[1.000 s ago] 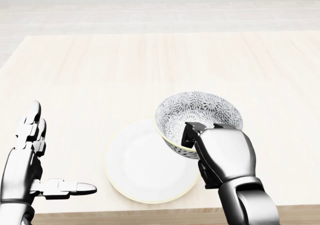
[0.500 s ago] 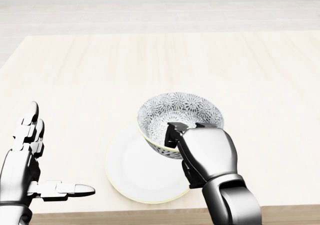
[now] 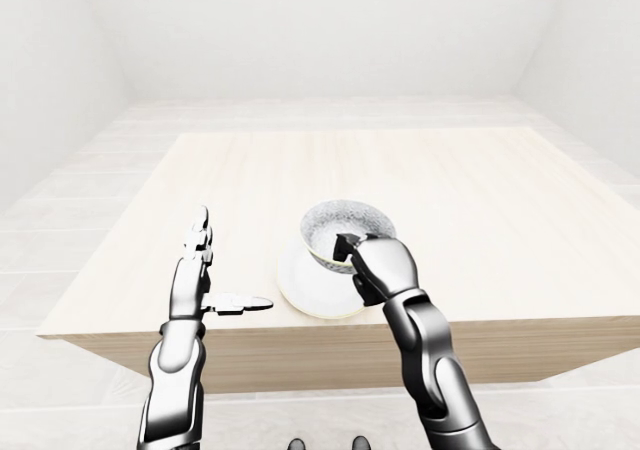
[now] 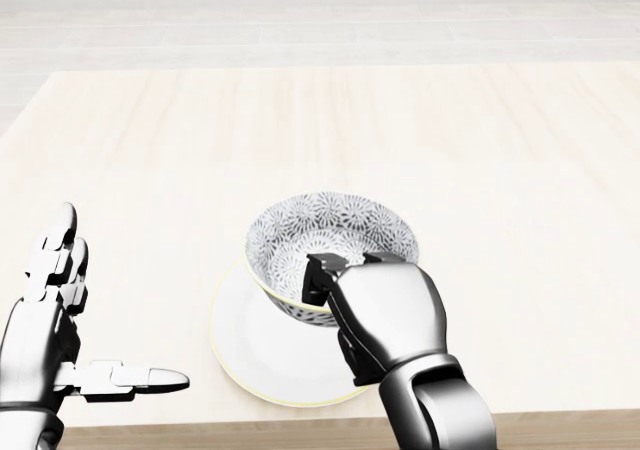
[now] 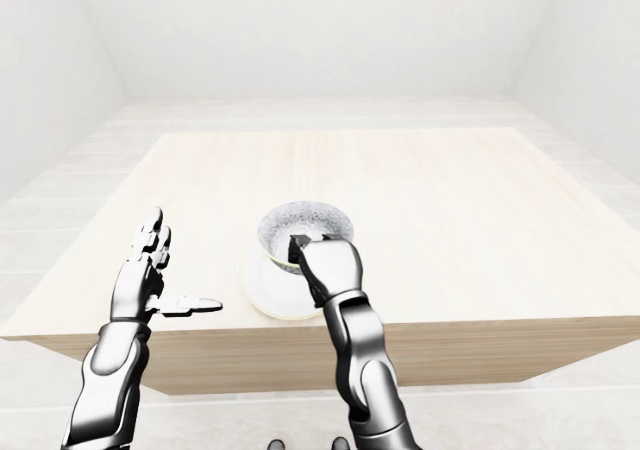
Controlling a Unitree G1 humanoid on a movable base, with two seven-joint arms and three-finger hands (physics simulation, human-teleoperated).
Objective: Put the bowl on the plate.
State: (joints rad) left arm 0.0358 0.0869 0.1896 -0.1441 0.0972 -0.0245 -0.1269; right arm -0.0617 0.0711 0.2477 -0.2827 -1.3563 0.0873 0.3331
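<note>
A patterned grey-and-white bowl (image 4: 330, 235) hangs tilted over the white plate (image 4: 245, 345) near the bottom of the head view; whether it touches the plate I cannot tell. My right hand (image 4: 335, 280) is shut on the bowl's near rim, fingers hooked over the edge. The hand hides part of the plate's right side. My left hand (image 4: 70, 325) stands open to the left of the plate, fingers up and thumb pointing right, holding nothing. The eye views show the same bowl (image 3: 340, 225) above the plate (image 3: 305, 292).
The pale wooden table (image 4: 320, 130) stretches far beyond the plate toward the top of the head view. Its near edge (image 3: 330, 330) runs just below the plate. White floor and walls surround the table.
My right hand has carried the bowl leftward, from the plate's right edge to over the plate's middle. The left hand has stayed in place.
</note>
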